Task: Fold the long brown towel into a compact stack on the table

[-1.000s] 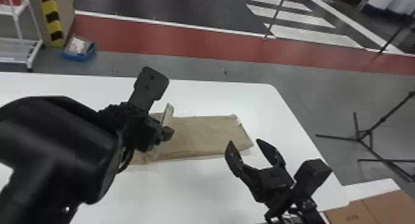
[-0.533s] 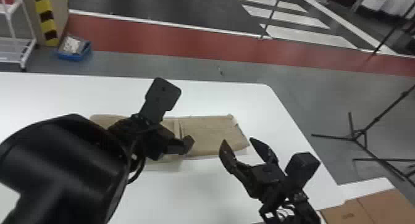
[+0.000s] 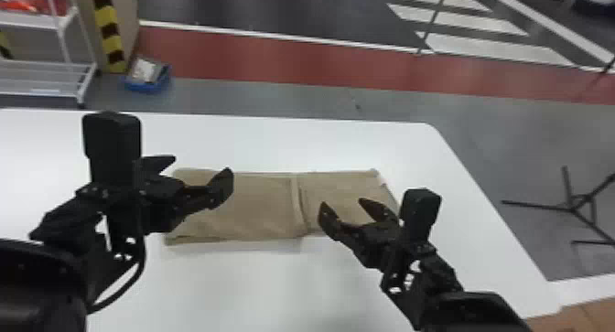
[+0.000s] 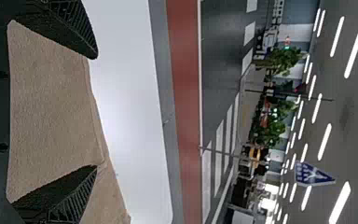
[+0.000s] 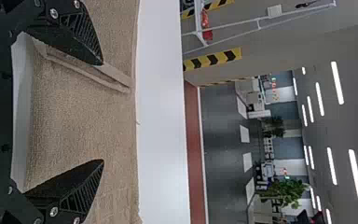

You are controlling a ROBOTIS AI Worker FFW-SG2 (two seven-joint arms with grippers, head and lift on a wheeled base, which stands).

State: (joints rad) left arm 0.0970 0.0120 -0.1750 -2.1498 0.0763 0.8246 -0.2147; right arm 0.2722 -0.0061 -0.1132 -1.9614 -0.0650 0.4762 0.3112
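We see the left gripper (image 3: 201,165) withdrawn toward nine o'clock, fingers apart like the right gripper's (image 3: 343,203); the towel (image 3: 265,212) likely needs another fold.

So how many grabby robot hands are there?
2. The left gripper is open over the left part of the brown towel, and the right gripper is open over the towel's right part.

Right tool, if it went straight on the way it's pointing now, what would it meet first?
Probably the brown towel, near its folded edge, as the right tool points that way; its height is unclear, so it might pass above.
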